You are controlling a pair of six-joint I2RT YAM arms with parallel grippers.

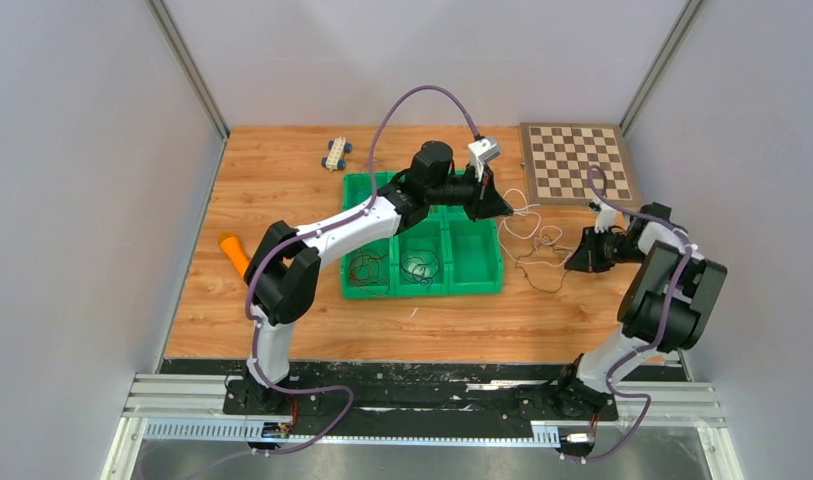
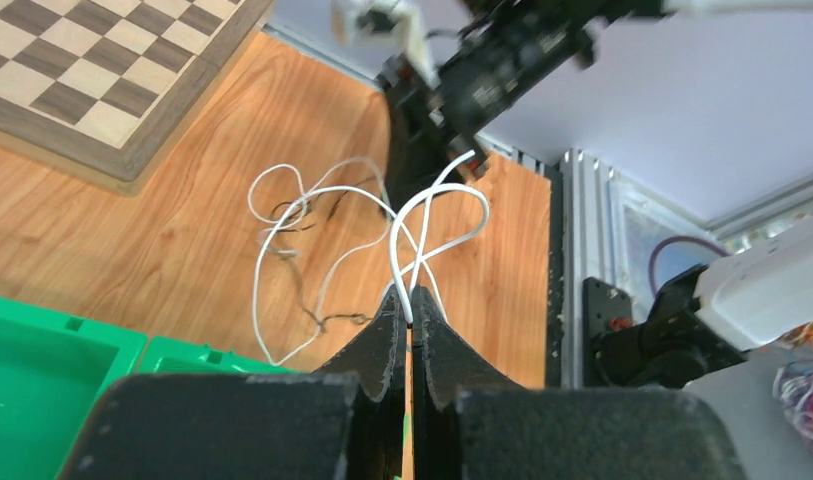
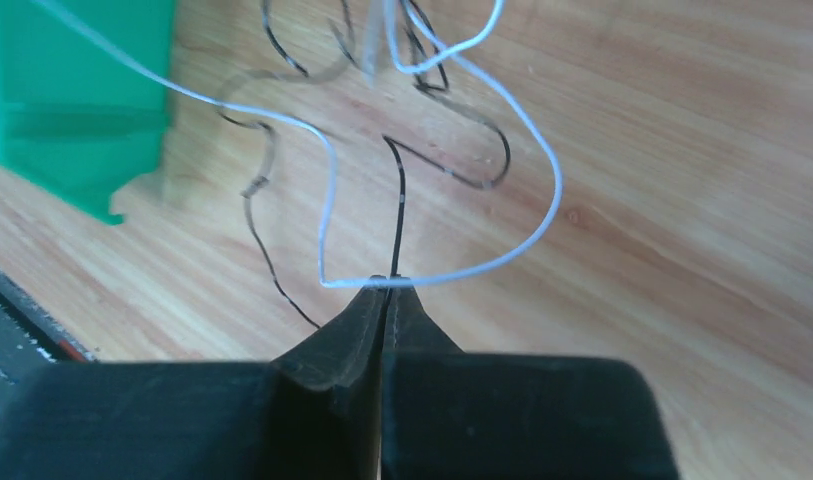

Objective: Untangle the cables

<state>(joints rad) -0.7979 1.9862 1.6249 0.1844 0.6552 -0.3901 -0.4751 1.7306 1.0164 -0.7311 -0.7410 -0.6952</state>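
Two thin, loopy cables, a white cable (image 2: 395, 235) and a black cable (image 3: 399, 205), lay tangled on the wooden surface (image 1: 282, 180) right of centre in the top view, between the green plastic multi-compartment bin (image 1: 477, 285) and the checkered wooden chessboard (image 1: 579, 163). The left gripper (image 2: 410, 300) had its jaws pressed together on the white cable. The right gripper (image 3: 387, 283) had its jaws closed on the black cable, with the white one crossing its tips. A reddish-dark coil (image 1: 367, 268) sat in the bin's left compartment and a dark coil (image 1: 419, 265) in the middle one. Bare wood lay below the tangle toward the near edge.
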